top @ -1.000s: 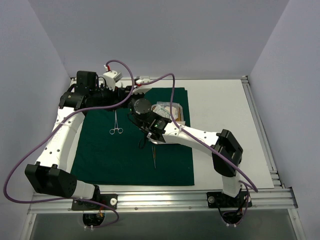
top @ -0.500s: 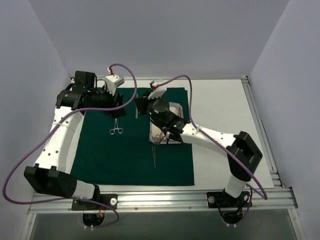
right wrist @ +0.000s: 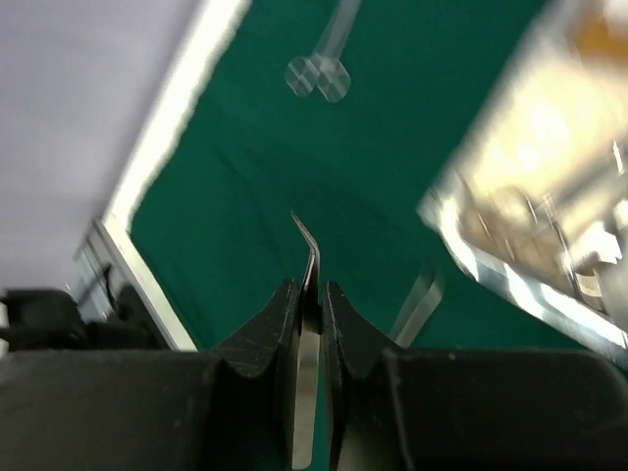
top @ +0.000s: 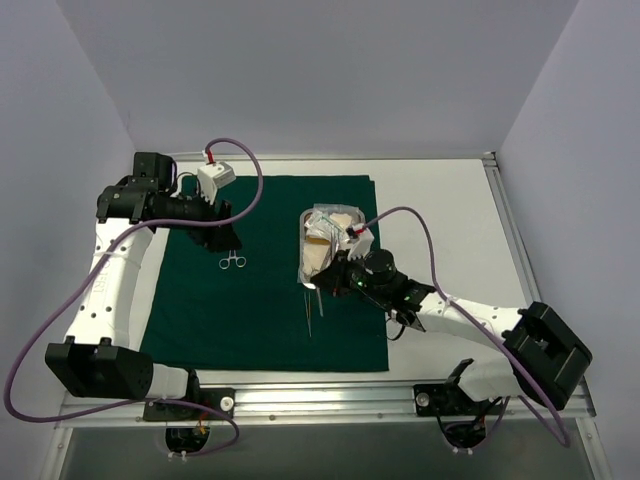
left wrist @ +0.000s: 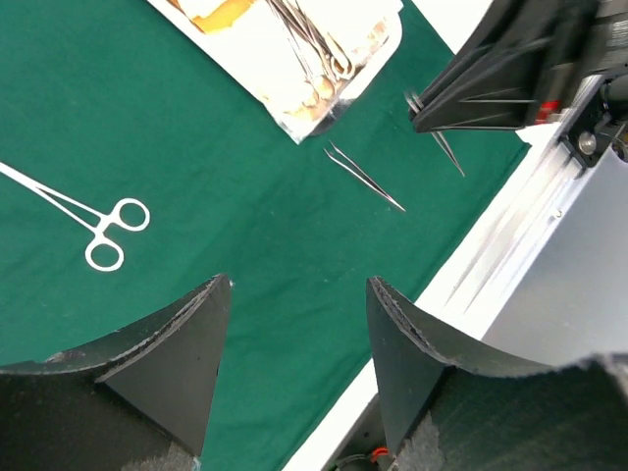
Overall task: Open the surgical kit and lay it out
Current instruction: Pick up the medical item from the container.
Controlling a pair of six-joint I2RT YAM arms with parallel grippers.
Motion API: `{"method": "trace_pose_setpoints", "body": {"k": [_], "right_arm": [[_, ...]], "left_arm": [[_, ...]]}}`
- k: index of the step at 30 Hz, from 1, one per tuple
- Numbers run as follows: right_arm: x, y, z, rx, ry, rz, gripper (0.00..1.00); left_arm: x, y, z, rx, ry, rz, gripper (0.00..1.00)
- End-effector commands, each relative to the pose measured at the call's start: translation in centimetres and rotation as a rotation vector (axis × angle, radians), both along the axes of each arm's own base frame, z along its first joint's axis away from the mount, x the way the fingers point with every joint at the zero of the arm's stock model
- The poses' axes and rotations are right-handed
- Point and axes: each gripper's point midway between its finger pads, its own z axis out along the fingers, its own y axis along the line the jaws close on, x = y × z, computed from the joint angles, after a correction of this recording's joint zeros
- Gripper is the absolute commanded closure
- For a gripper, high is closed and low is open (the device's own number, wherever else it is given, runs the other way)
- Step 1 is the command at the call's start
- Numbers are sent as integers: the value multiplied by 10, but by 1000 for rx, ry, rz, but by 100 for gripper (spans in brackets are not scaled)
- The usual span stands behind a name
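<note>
Left pincer (left wrist: pixel 299 287): fingers apart, holding nothing, hovering over the far left part of the green cloth (top: pixel 250 310).
Right pincer (right wrist: pixel 310 287): pressed together on a thin pair of tweezers (right wrist: pixel 313 257), low over the cloth just beside the tray's near left corner.
Steel tray (top: pixel 303 262): on the cloth's far right part, holding gauze and packets (top: pixel 330 225).
Clamp (top: pixel 232 262): flat on the cloth, left of the tray, just near of the left pincer.
Second tweezers (left wrist: pixel 363 177): lying on the cloth near of the tray.
Cloth: spread flat on the white surface (top: pixel 440 220).
</note>
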Motion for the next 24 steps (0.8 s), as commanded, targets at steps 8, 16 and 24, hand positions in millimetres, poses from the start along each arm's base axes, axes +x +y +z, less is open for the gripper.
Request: {"method": "trace_pose_setpoints", "body": {"k": [8, 16, 24], "right_arm": [[-30, -23, -43, 198, 189, 13, 100], [-14, -14, 22, 339, 43, 6, 100], [-2, -2, 150, 338, -353, 69, 100]], "left_arm": [[-3, -7, -11, -42, 19, -31, 35], [-16, -40, -24, -139, 91, -163, 50], [-50, -73, 10, -329, 29, -395, 32]]}}
